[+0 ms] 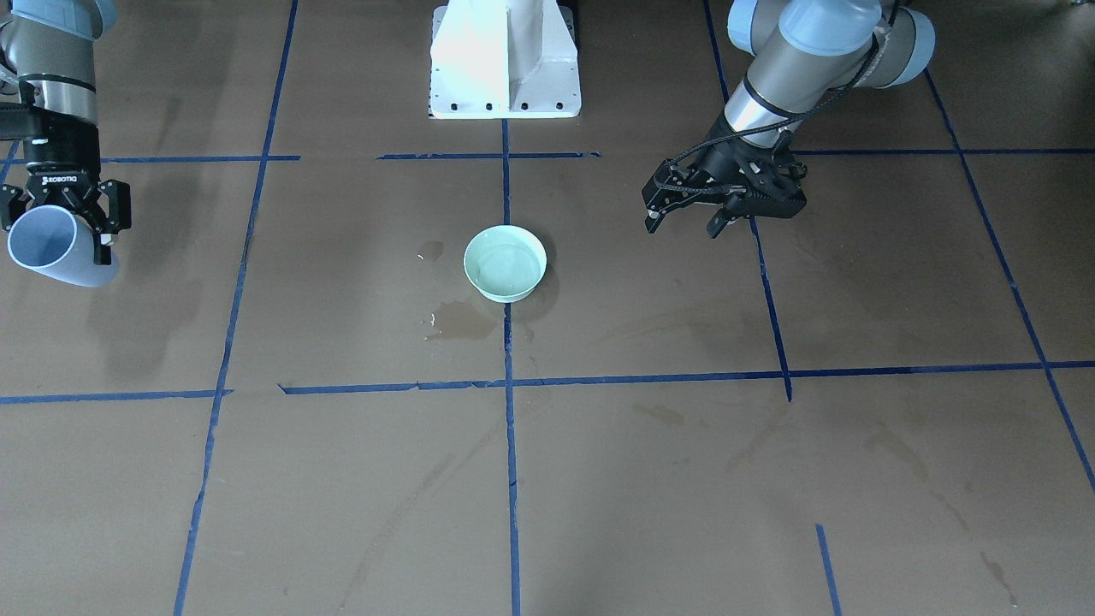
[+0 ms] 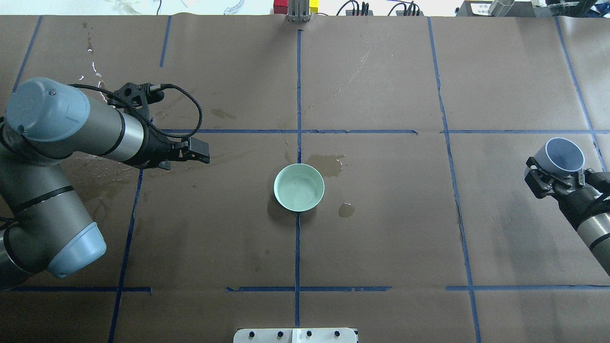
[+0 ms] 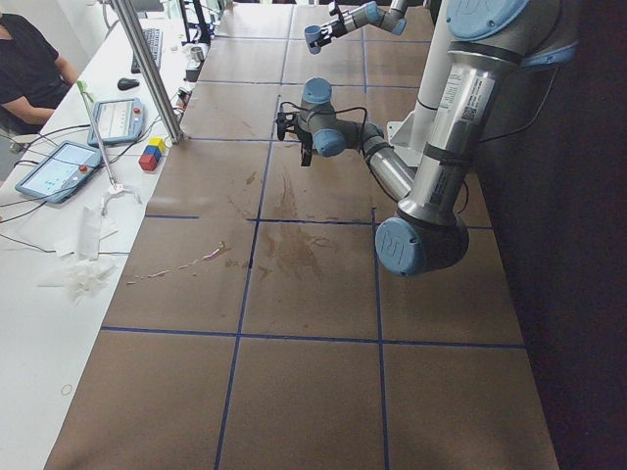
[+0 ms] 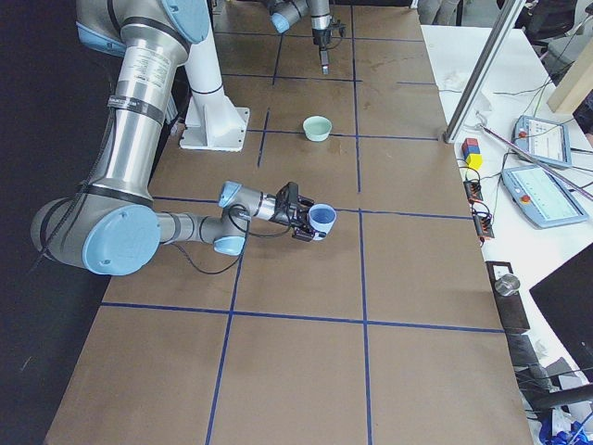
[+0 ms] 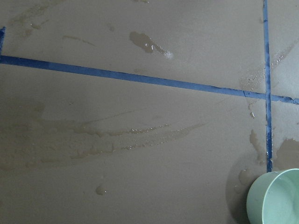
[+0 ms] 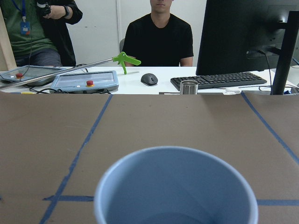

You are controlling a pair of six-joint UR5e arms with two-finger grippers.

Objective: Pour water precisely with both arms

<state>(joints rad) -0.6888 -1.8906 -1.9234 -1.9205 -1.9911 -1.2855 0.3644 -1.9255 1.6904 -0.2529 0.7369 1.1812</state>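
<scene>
While your right gripper (image 2: 555, 178) holds the body of the light pale-blue plastic cup (image 2: 564, 155), squeeze gently (thin, probably slippery) | left gripper (image 1: 684, 224): spread, empty.

Bowl (image 2: 299, 187) sits central on table (image 2: 391, 238), cup (image 2: 564, 155) far right.

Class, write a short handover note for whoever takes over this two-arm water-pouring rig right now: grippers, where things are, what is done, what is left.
Left gripper: open, empty, hovering to the robot's left of the pale green round bowl.
Right gripper: shut on the light blue plastic cup, held far out on the robot's right, well away from the bowl.
The bowl stands mid-way along the brown-covered table. A thin layer of water seems to lie in it, with dark wet stains beside it.
Done: probably a pour.
Left: I cannot tell if the cup holds water. If so, carry it over the bowl and pour.
</scene>
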